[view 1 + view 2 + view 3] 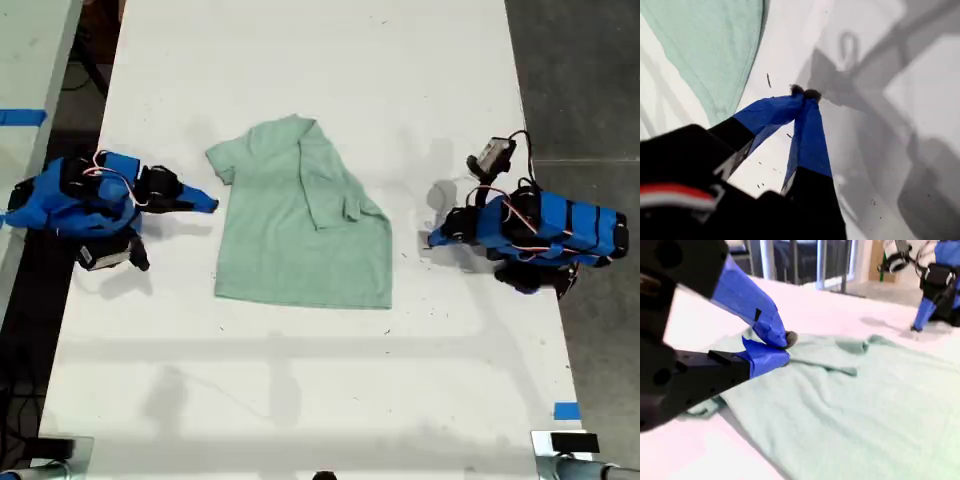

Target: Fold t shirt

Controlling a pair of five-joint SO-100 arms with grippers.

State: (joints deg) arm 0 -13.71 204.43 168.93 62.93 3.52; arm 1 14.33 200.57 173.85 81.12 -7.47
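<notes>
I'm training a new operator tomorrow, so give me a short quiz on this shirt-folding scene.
1. True or false: the t shirt lies fully flat, with nothing folded over.
2. My first gripper is: A) shut on cloth, B) shut over the bare table, C) wide open.
3. Fill in: in the exterior view, my second gripper sits at the shirt's ____ side.

Key: 1 false, one sleeve side is folded onto the body; 2 B; 3 left.
</notes>
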